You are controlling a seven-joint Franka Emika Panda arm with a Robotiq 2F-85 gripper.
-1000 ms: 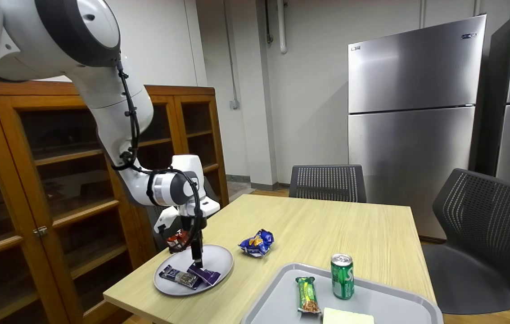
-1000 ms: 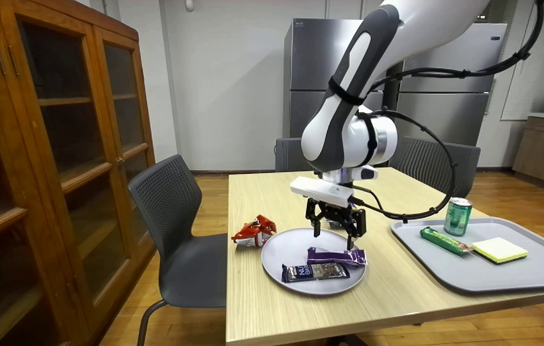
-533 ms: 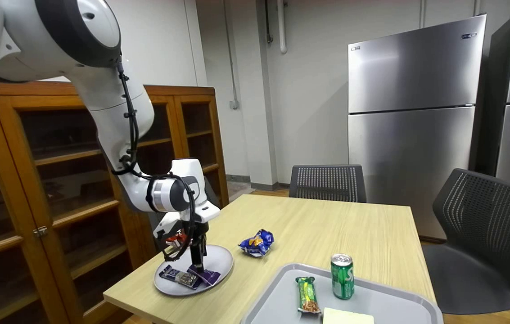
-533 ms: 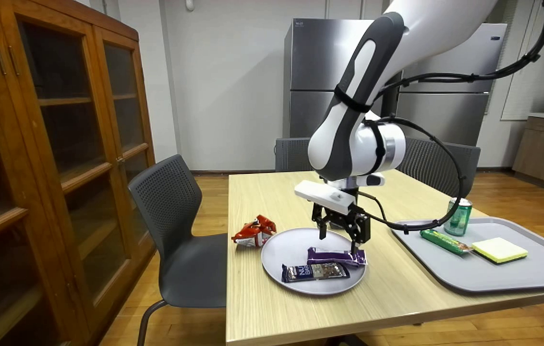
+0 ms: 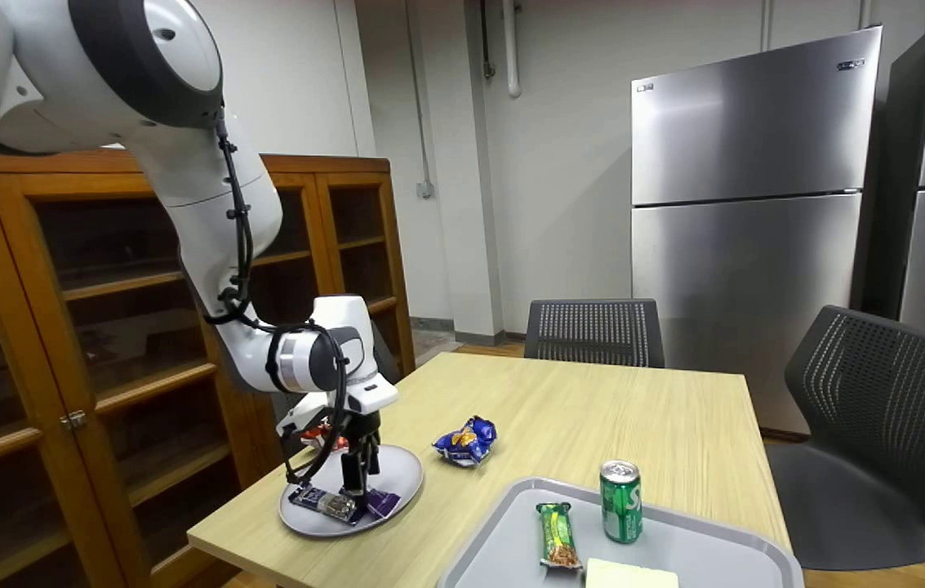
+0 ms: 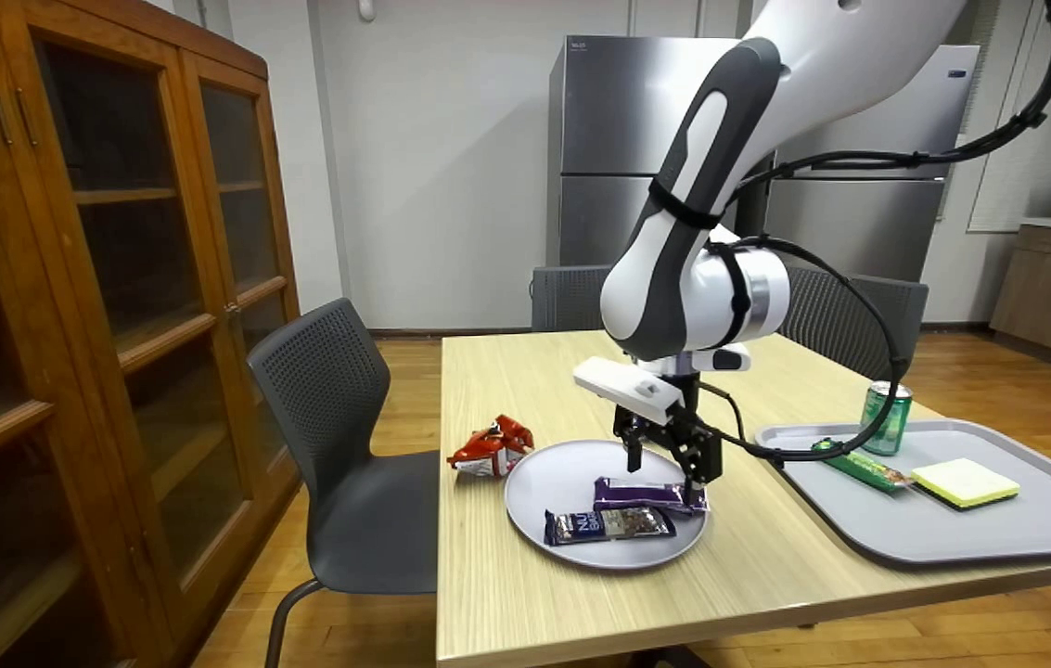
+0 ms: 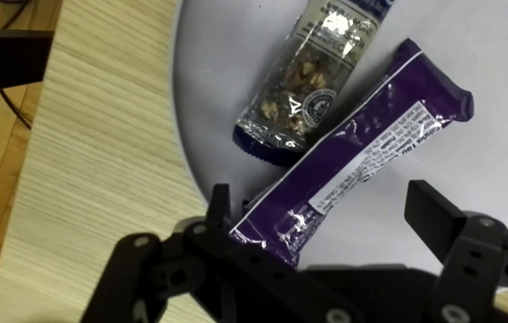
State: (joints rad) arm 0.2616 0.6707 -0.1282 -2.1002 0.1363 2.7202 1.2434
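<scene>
My gripper (image 7: 324,206) stands open low over the pale round plate (image 6: 539,478). Between its spread fingers lies the near end of a purple wrapped bar (image 7: 352,143), printed with a white label; that end is partly covered by the left-hand finger in the wrist view. I cannot tell whether this finger touches the wrapper. A nut bar (image 7: 316,76) in a clear and dark blue wrapper rests beside the purple bar on the plate. In an exterior view the gripper (image 6: 664,476) hangs above the right part of the purple bar (image 6: 632,494), with the nut bar (image 6: 608,525) in front.
A red snack bag (image 6: 493,450) lies by the plate, and a blue snack bag (image 5: 466,441) on the table. The grey tray (image 5: 503,514) carries a green can (image 5: 620,502), a green-wrapped bar (image 5: 558,535) and a yellow sponge (image 6: 966,482). Chairs surround the table.
My gripper has come down toward the purple bar and turned slightly, shifting a little right in an exterior view. It stays open, and the bars and plate have not moved.
</scene>
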